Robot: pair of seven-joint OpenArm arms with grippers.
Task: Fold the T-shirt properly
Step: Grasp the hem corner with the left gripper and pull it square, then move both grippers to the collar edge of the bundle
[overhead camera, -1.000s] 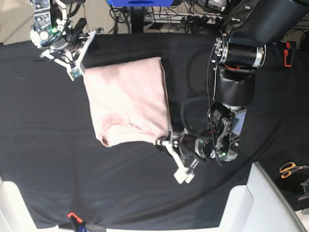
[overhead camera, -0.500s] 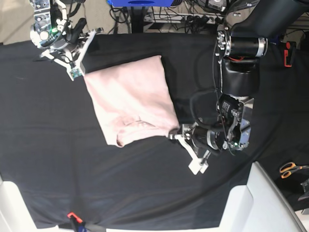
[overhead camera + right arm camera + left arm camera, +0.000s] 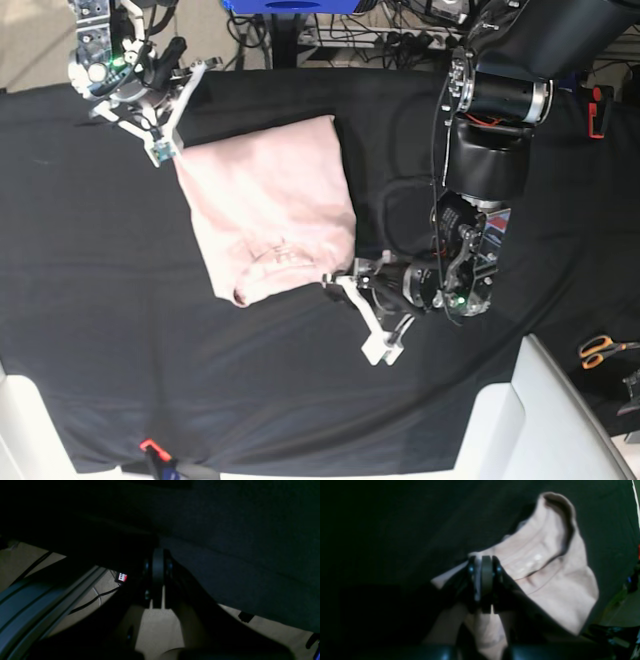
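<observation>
The pale pink T-shirt (image 3: 268, 205) lies folded into a rough rectangle on the black cloth (image 3: 90, 300). My left gripper (image 3: 333, 280) is at its lower right corner. The left wrist view shows that gripper (image 3: 483, 561) shut on a pinch of the T-shirt (image 3: 550, 585), with the collar bunched just beyond the fingers. My right gripper (image 3: 164, 150) sits at the shirt's upper left corner. In the right wrist view the right gripper (image 3: 158, 552) is shut with only dark cloth and floor around it and no pink fabric showing.
Orange-handled scissors (image 3: 600, 349) lie off the cloth at the right. A white table edge (image 3: 520, 410) runs along the lower right. A small red clip (image 3: 149, 446) sits at the front edge. Cables and a blue frame (image 3: 290, 6) are behind the table.
The left gripper pulled the shirt's lower right corner rightward, then came back left with it, leaving the lower edge slanted. The right gripper shifted slightly right at the upper left corner.
</observation>
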